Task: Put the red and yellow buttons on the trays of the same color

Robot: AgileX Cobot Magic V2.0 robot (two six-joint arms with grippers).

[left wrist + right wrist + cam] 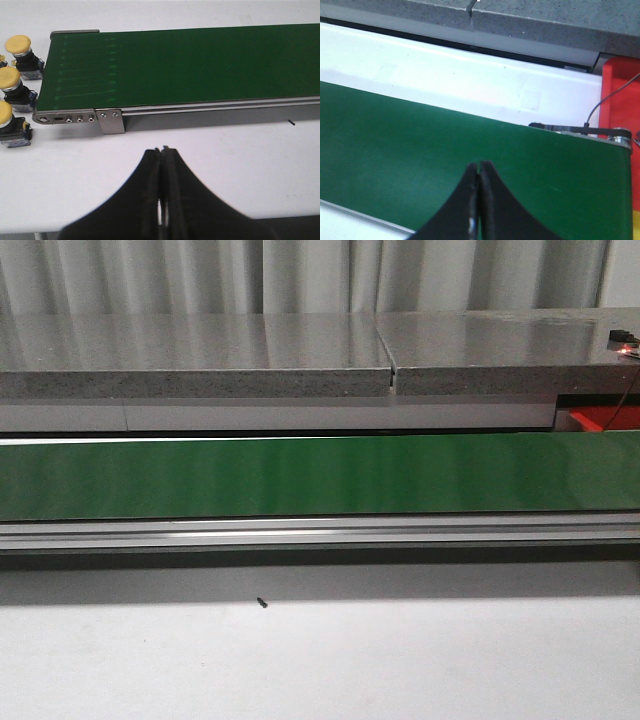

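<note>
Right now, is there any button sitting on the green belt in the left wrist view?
No. The green belt is bare, and the three yellow buttons stand on the white table beside its end.

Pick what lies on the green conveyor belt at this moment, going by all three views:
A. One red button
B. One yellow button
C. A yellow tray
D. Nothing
D. The green conveyor belt is bare in all three views; the three yellow buttons stand on the white table beside the belt's end, seen from the left wrist.
</note>
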